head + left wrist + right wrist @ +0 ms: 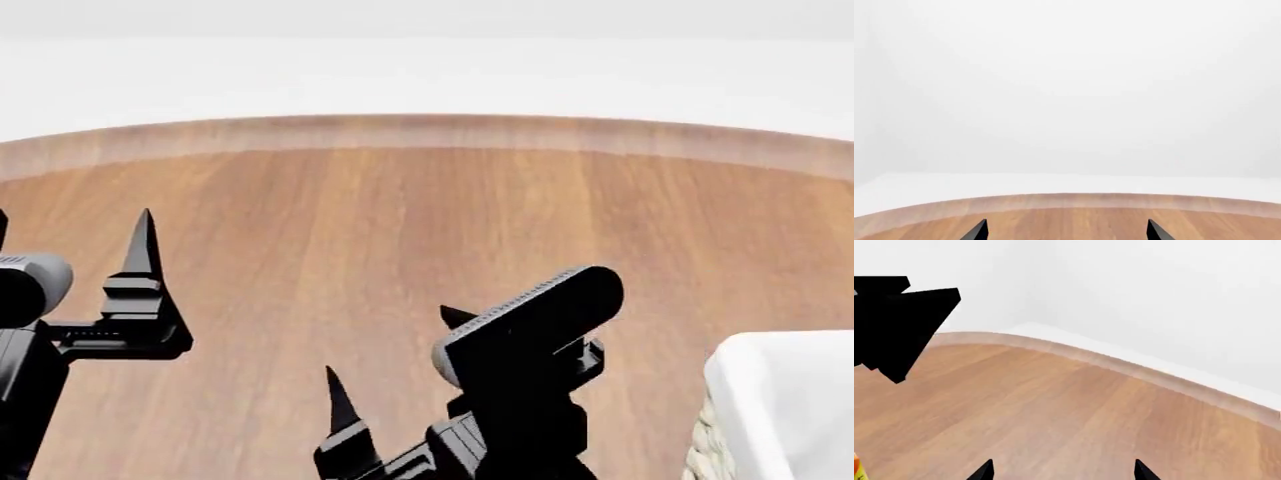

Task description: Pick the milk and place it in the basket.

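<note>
We see basket (781,400) only as corner at right edge of head view: white cloth over rim, woven side below; inside hidden from us. Milk not in any of our views; we cannot place it. Orange carton (857,467) shows as sliver at edge of right wrist view. Left gripper (1066,231) over wooden table (400,230), fingers wide apart, nothing between. Right gripper (1063,471) likewise spread wide, holding nothing, near basket corner. Both hang above bare wood, touching nothing we can see.
</note>
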